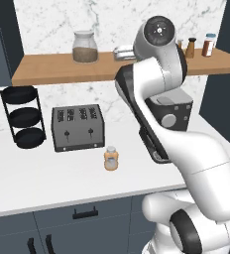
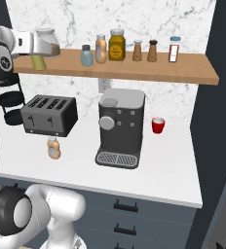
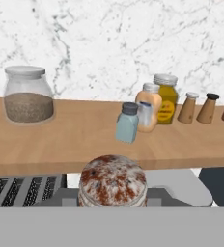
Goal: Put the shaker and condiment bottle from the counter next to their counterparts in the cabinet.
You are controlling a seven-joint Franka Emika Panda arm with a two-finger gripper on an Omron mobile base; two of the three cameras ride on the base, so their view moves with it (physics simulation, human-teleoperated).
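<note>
White marble backs a long wooden cabinet shelf (image 2: 193, 73) hung over the white counter (image 2: 173, 165), and the arm is raised to shelf height at its left stretch. The gripper (image 2: 37, 51) is level with the board, and a yellow-green shaker (image 2: 38, 61) hangs just beneath it — by all appearance carried, though the fingers themselves are hidden, so whether the jaws are clamped on it cannot be told from these pictures. In the hand view a rust-speckled white cap (image 3: 112, 180) sits right below the lens, presumably the top of that shaker, held upright so nothing spills and so it can be set straight down on its base.

Ahead along the shelf stands the pale blue shaker (image 3: 127, 122), its counterpart, with the rounded orange bottle (image 3: 148, 107) just behind it and the white-lidded yellow jar (image 3: 166, 98) beside that. Bare board lies to the left of the blue shaker, between it and the big glass jar (image 3: 28, 93) of brown grains — a sensible landing spot, I judge, since it gives room for the fingers to release without knocking a neighbour.

Down on the counter the orange condiment bottle (image 2: 54, 148) waits in front of the toaster (image 2: 49, 115), apart from it and untouched; its turn looks to come second. Two brown shakers (image 2: 145, 50) and a red-labelled spice bottle (image 2: 174, 49) stand further right, well clear of the likely placement.
</note>
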